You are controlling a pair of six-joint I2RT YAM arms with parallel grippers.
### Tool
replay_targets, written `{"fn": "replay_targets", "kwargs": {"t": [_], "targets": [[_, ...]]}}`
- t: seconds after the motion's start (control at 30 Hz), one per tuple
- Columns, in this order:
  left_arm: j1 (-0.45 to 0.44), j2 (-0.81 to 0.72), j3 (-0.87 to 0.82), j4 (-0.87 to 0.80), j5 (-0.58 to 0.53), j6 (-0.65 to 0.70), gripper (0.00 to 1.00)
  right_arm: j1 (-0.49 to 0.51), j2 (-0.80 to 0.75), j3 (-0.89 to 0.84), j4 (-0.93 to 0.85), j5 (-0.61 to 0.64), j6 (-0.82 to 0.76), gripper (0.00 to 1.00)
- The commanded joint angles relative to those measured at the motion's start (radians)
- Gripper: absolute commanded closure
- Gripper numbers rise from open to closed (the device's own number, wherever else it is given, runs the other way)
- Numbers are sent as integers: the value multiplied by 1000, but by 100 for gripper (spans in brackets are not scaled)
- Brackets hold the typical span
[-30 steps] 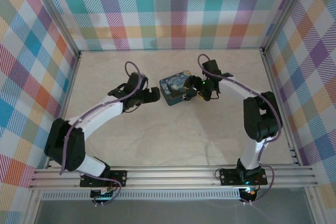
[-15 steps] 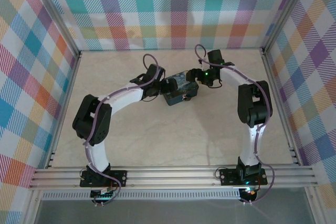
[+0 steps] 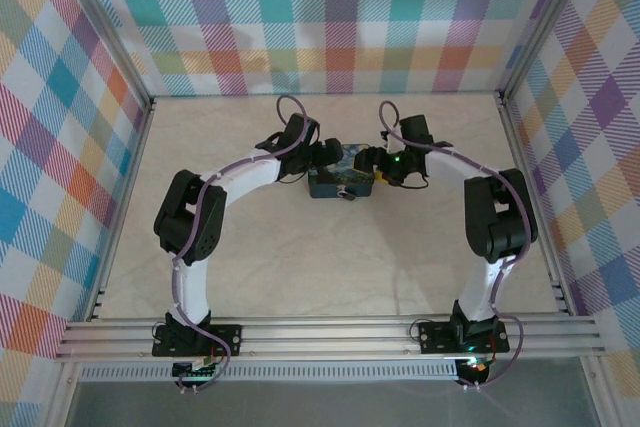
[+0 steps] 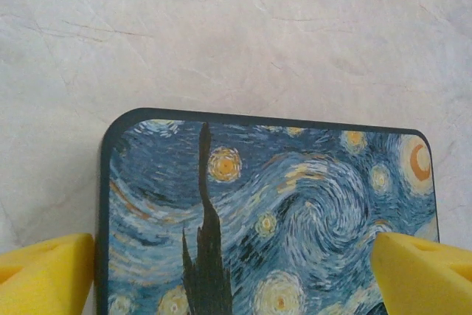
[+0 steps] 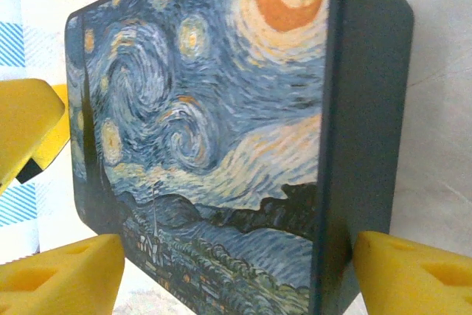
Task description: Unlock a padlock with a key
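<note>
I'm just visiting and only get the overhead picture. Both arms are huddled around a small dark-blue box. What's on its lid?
Observer: From the left wrist camera, the box carries a swirling night-sky painting with yellow stars, an orange crescent moon and a dark cypress.
Operator: Are the left jaws pinching it?
Observer: No, the left jaws stand open. Their yellow pads flank the lid, one at each side.
Operator: And the right jaws?
Observer: The right jaws are open too. In the right wrist camera, their yellow fingertips stand wide apart with the box between them, and its plain dark side wall is in view.
</note>
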Motion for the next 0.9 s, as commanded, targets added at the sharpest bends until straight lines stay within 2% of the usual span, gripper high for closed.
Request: {"fn": "replay_targets", "kwargs": {"t": [0.0, 0.2, 0.33, 0.43, 0.5, 0.57, 0.67, 0.87], "targets": [[7, -72, 1, -66, -77, 21, 5, 2, -37, 25, -41, 37, -28, 17], [62, -231, -42, -308, -280, 55, 4, -7, -104, 129, -204, 160, -128, 13], [181, -308, -93, -447, -357, 46, 5, -8, -132, 150, -249, 182, -141, 15], [290, -335, -153, -456, -354, 106, 18, -4, -145, 127, -233, 144, -107, 20], [351, -327, -178, -435, -308, 149, 27, 2, -156, 103, -203, 128, -83, 21], [396, -296, -189, -419, -247, 173, 31, 11, -160, 88, -190, 122, -68, 21], [431, -221, -182, -406, -199, 185, 39, 20, -160, 87, -196, 118, -61, 21], [450, -92, -97, -419, -194, 218, 45, 39, -182, 67, -202, 118, -55, 21]]}}
